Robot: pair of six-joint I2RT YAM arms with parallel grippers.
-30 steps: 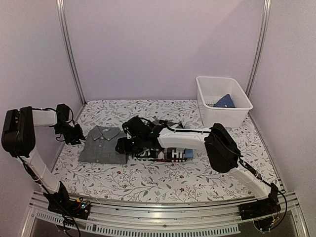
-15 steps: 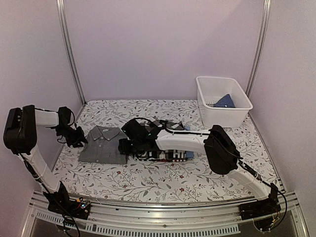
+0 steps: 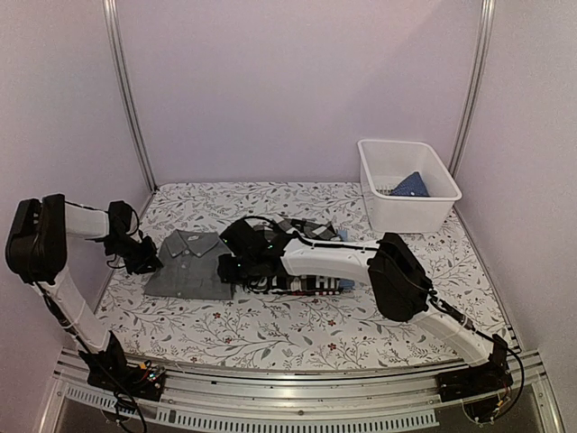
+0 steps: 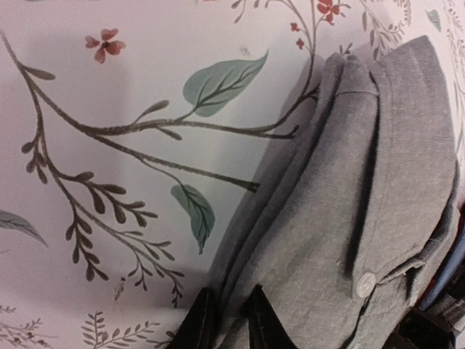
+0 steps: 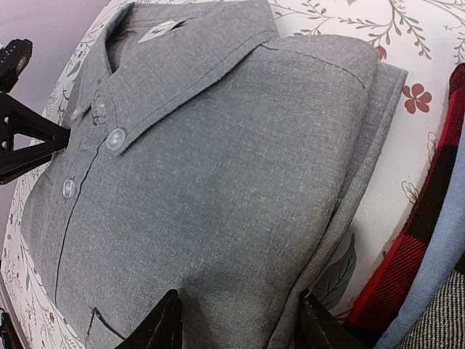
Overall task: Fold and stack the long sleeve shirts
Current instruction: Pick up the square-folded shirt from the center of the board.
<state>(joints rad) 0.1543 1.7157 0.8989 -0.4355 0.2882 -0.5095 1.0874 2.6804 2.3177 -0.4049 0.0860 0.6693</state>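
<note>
White basket [image 3: 416, 211] holds blue cloth [image 3: 411, 185], maybe shirt.

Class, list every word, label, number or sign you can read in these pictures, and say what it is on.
White marks on the dark shirt in the stack: too blurred to read.
White tag in the grey shirt collar: too small to read.
Nothing else carries text.

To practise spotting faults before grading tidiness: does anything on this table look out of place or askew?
Nothing is spilled or damaged. The grey shirt lies neatly folded beside the stack. Only a blue cloth sits apart, in the white basket at the far right.
</note>
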